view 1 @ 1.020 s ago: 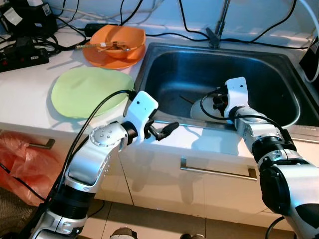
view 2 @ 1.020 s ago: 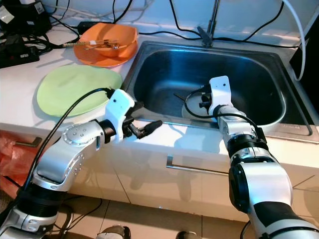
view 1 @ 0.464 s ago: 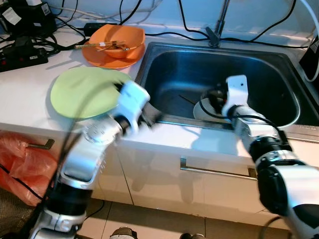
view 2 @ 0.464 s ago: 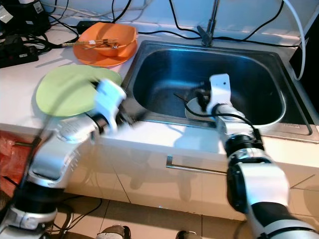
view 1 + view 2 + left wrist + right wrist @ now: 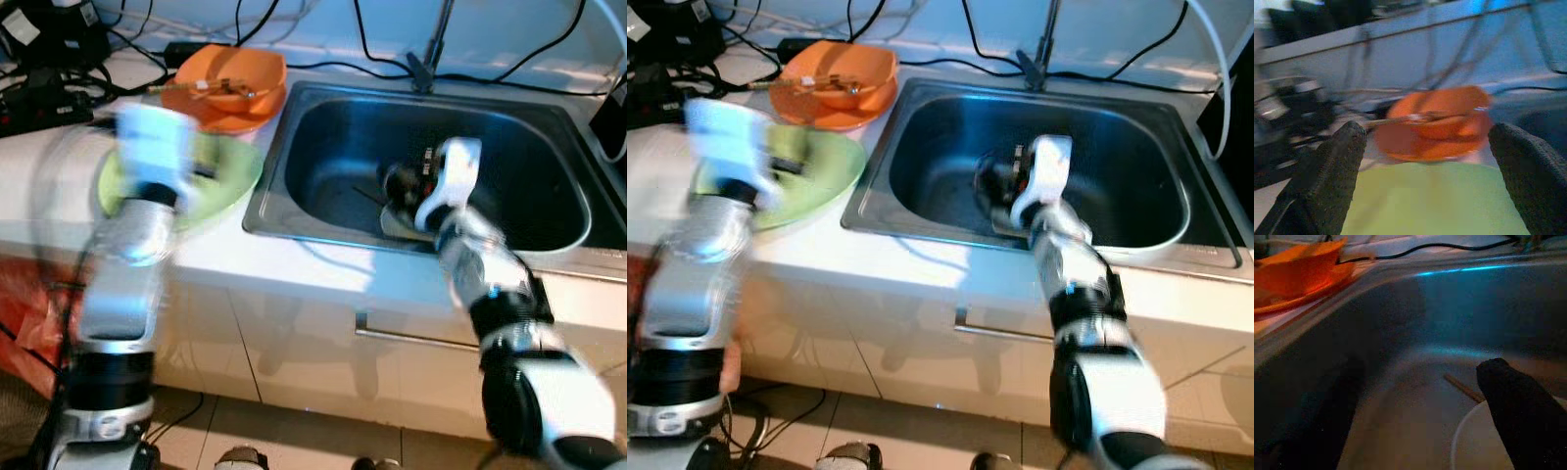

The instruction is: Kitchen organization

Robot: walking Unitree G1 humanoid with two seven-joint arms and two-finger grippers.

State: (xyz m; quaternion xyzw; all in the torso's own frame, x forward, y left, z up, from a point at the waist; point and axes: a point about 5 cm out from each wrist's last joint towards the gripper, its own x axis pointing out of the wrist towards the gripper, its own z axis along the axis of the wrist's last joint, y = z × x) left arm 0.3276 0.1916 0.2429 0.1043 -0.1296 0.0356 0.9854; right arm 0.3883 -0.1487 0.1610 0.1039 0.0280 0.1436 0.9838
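Left end effector (image 5: 1425, 196) hung open over round green plate (image 5: 220, 166); right end effector (image 5: 1415, 421) open above white dish (image 5: 1484, 440) in steel sink (image 5: 323, 127); best lowered squarely.

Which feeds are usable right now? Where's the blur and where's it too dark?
Left and right eye views: the left arm is a heavy motion smear over the green plate; the right arm is mildly blurred, the sink fairly sharp. Left wrist view: softly blurred, but the orange dishes read fine. Right wrist view: dim and blue-tinted inside the sink, with the white plate's edge just visible.
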